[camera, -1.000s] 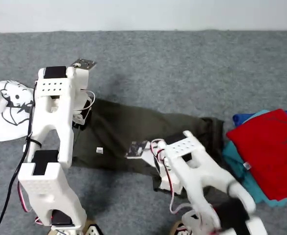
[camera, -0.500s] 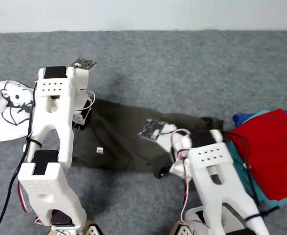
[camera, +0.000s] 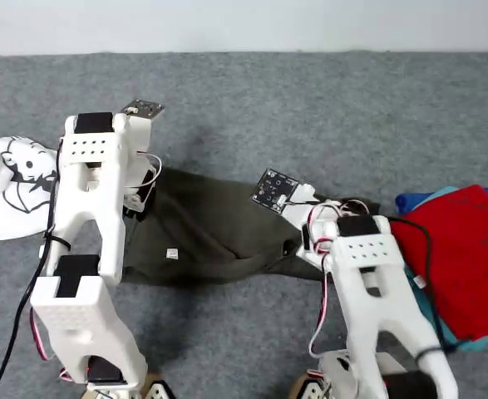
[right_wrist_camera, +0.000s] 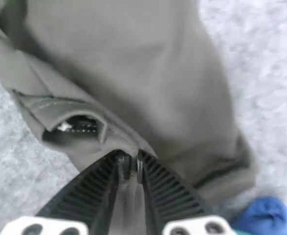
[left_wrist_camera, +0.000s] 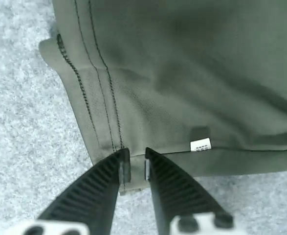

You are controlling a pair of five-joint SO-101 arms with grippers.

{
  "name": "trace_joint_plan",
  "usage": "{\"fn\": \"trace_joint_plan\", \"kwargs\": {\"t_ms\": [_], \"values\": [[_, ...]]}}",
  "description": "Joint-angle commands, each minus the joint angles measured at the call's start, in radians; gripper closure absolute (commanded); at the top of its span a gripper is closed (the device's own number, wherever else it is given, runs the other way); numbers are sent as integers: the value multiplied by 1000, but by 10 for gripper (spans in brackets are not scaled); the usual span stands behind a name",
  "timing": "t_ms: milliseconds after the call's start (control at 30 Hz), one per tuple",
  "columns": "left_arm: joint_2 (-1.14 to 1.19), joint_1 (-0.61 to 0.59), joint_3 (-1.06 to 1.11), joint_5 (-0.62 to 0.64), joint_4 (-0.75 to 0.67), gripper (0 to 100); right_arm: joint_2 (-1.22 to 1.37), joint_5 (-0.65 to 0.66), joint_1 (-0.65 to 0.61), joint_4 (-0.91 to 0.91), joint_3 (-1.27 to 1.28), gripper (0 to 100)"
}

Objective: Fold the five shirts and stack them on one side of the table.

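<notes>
Stack [camera: 464, 258] red-topped, one side | olive shirt [camera: 210, 229] between | white shirt [camera: 11, 187] opposite side

Grey felt-like table covering [camera: 310, 108] runs back to a pale wall [camera: 244, 25].

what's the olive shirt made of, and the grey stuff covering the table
The olive shirt looks like a soft matte knit, probably cotton: it creases loosely and has dark double-stitched hems. The table cover looks like grey felt or short-pile carpet, judging by its fuzzy, mottled nap. Exact fibres unclear.
</notes>
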Motion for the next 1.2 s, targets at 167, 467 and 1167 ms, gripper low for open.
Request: {"fn": "trace_joint_plan", "kwargs": {"t_ms": [167,467,1167], "values": [[-61,6,-2,-11,18,942,237,14,-59,-71,-167,911],[-60,6,-2,-11,18,942,458,6,-64,-74,-328,812],[-61,-152,-2,91,-17,938,199,-201,42,561,-450,815]]}}
